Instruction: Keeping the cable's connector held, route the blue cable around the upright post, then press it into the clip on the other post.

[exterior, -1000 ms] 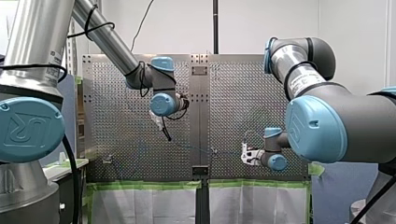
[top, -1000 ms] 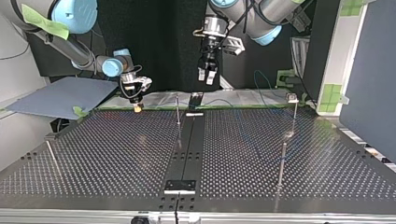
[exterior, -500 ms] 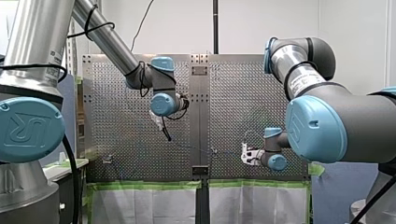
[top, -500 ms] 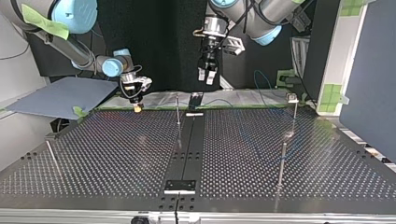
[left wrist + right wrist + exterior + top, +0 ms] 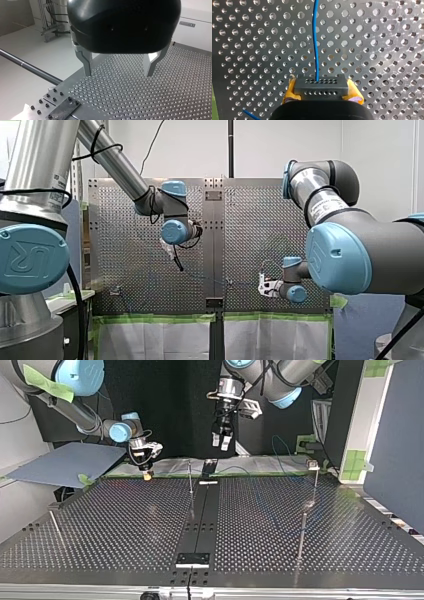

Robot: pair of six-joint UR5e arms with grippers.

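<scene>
place: robotics lab | signs: perforated metal table [image 5: 125,525], my left arm [image 5: 112,162], my right arm [image 5: 350,245], green-taped sheeting [image 5: 150,340]

W/ connector [image 5: 321,86] in right claw [image 5: 322,93], cable [image 5: 314,37] ahead.

Two arms [image 5: 120,165], one blue cable [image 5: 315,37], one connector [image 5: 320,86], one perforated table [image 5: 125,520].

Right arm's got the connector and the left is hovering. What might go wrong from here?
1. The connector sits only between the yellow pads of the right gripper. Tension in the blue cable while routing might drag it out.
2. The left gripper is open above the table with nothing between its fingers. The cable is thin, so its grab may miss.
</scene>
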